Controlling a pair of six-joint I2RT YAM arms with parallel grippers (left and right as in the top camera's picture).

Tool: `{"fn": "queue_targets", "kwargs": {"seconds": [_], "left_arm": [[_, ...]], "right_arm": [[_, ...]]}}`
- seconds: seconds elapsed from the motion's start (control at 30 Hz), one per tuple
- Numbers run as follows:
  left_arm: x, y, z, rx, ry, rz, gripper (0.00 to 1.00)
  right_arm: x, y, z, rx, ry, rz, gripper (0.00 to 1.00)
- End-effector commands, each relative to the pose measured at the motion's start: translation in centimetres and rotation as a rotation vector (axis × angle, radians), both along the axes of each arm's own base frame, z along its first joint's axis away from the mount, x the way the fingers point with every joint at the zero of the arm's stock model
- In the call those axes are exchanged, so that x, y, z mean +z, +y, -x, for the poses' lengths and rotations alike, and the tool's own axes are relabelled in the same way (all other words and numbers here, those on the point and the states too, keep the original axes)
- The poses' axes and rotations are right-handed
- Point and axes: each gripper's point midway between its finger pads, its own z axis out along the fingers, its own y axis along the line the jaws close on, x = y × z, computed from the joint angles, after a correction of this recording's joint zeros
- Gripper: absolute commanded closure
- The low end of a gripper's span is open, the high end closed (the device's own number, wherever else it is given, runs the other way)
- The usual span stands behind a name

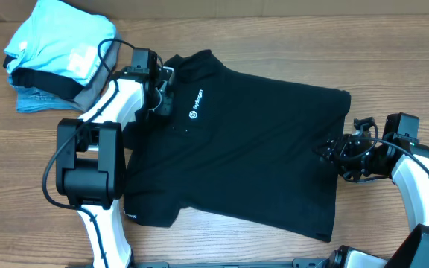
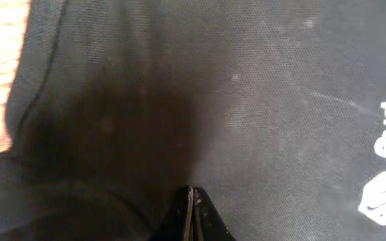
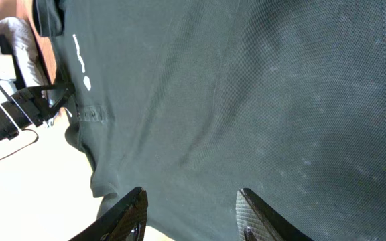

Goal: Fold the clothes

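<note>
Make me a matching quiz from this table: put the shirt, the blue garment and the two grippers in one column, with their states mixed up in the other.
1. black shirt
2. light-blue garment
3. left gripper
4. right gripper

A. fingers apart
B. folded up
C. fingers shut
D. spread out flat

Pairs: 1-D, 2-B, 3-C, 4-A

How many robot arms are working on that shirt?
2. The left arm is by the black shirt's collar; the right arm is at its opposite edge. None seems hidden.

Left tool (image 2: 190, 198) fully closed, right tool (image 3: 189, 199) with fingers apart.
</note>
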Motion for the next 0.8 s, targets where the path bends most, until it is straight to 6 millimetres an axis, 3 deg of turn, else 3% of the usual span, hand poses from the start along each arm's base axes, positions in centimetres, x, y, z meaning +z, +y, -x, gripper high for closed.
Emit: {"fn": "queue_targets", "kwargs": {"seconds": [0.0,0.1,0.3,0.4,0.57,0.67,0.7,0.77], "left_arm": [[-5.3,6.5,2.1,0.157,0.129,-0.22,0.96],[-5.7,8.3,2.4,0.295,0.151,-0.178,0.96],[-3.5,9.9,1.5,0.38,0.133,-0.096,0.96],[-1.6,9.0,0.5,0.355,0.106,-0.041,0.96],[3.1,7.4,-1.2,0.322,0.036,0.006,0.87],[7.2,6.9,-1.9,0.31,-0.021,0.015,0.78],[9.8,6.8,-2.1,0.308,-0.052,0.019,0.74],[12.9,6.8,-1.9,0.308,-0.088,0.024,0.7]], "right_arm": [[0.3,-0.6,-0.4,-0.016,0.001,0.034,0.53],[-0.8,-1.7,0.2,-0.079,0.083,0.093,0.53],[-2.7,-4.3,0.8,-0.175,0.172,0.258,0.5],[-2.8,-5.0,0.3,-0.185,0.155,0.292,0.49],[-3.7,-5.1,0.4,-0.183,0.183,0.296,0.46],[-5.6,-4.5,2.2,-0.163,0.289,0.269,0.45],[-6.2,-4.0,3.3,-0.151,0.347,0.251,0.46],[-6.7,-3.8,4.1,-0.127,0.382,0.245,0.46]]}}
